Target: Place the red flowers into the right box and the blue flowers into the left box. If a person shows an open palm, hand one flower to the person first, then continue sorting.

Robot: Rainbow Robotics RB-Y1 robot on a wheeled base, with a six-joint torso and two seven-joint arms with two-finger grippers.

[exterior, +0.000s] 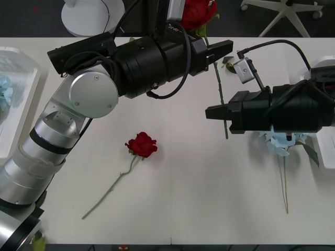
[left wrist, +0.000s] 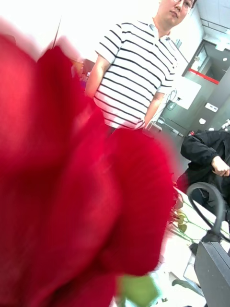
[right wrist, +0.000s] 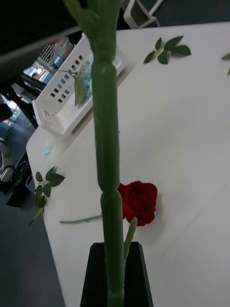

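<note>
Front view: my right jaws are clamped on the stem of the rose (exterior: 199, 13), its bloom far beyond them, with my left arm (exterior: 152, 57) alongside. It is best carried slowly, keeping the stem clear of that arm.

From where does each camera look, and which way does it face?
Front: above the arms, facing forward and down at the white table; left gripper and right gripper show.
Right wrist: on the right arm, facing the robot's left across the table; its black fingers clamp the held deep-red rose by its stem.
Left wrist: on the left arm, facing the room beyond, that rose's bloom close before it.
Shared: front and right wrist show the second red rose lying on the table.
</note>
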